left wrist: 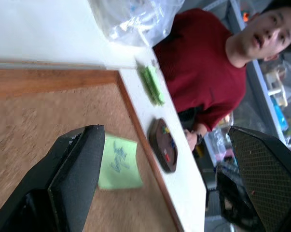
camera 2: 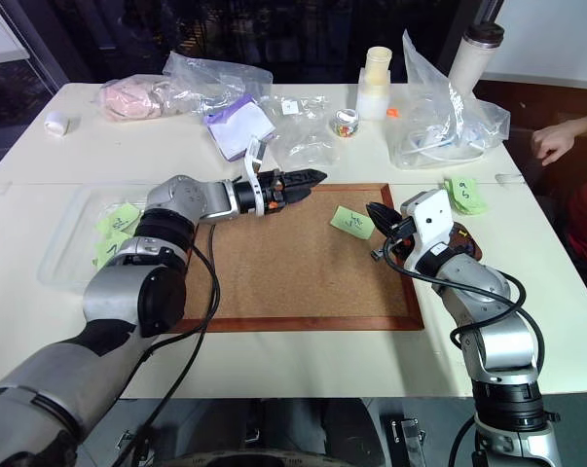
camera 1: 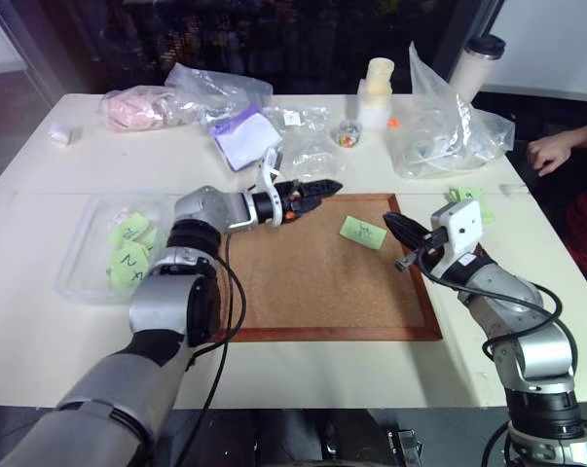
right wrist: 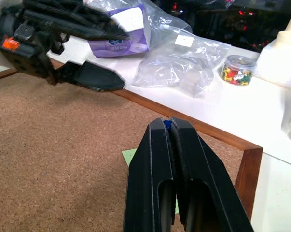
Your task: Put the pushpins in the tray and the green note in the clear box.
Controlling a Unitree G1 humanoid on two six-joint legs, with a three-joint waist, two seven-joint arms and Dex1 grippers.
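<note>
On the framed corkboard (camera 1: 322, 268), right of centre: one pale green square paper sticky note (camera 1: 363, 232) with dark handwriting, awaiting transfer.
The note appears light, limp and easily creased; a raised free edge looks the best hold. Left gripper (camera 1: 324, 187), fingers wide apart, hovers near it; right gripper (right wrist: 170, 126), fingers together, pinches a small blue speck, probably one pushpin. One dark brown rounded tray (left wrist: 163, 145) sits just beside the board, holding several pins. One clear rectangular plastic box (camera 1: 84, 243) holds two or more green notes at the desk's left.
</note>
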